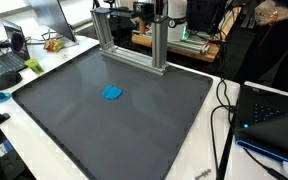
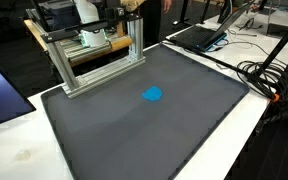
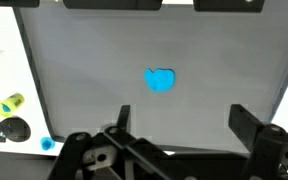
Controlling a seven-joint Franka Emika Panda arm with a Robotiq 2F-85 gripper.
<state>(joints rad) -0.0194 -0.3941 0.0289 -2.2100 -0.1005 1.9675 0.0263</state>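
Note:
A small blue object (image 1: 113, 93) lies on the dark grey mat (image 1: 74, 120); it shows in both exterior views (image 2: 153, 95). In the wrist view the blue object (image 3: 160, 79) lies on the mat well ahead of my gripper (image 3: 180, 118). The gripper's two fingers are wide apart with nothing between them. The gripper is high above the mat and does not show in either exterior view.
An aluminium frame (image 1: 134, 40) stands at the mat's far edge, also seen in an exterior view (image 2: 99, 50). Laptops (image 1: 6, 62) (image 2: 199, 35) and cables (image 2: 269, 70) sit around the mat. A yellow object (image 3: 11, 103) and a black round item (image 3: 17, 128) lie off the mat.

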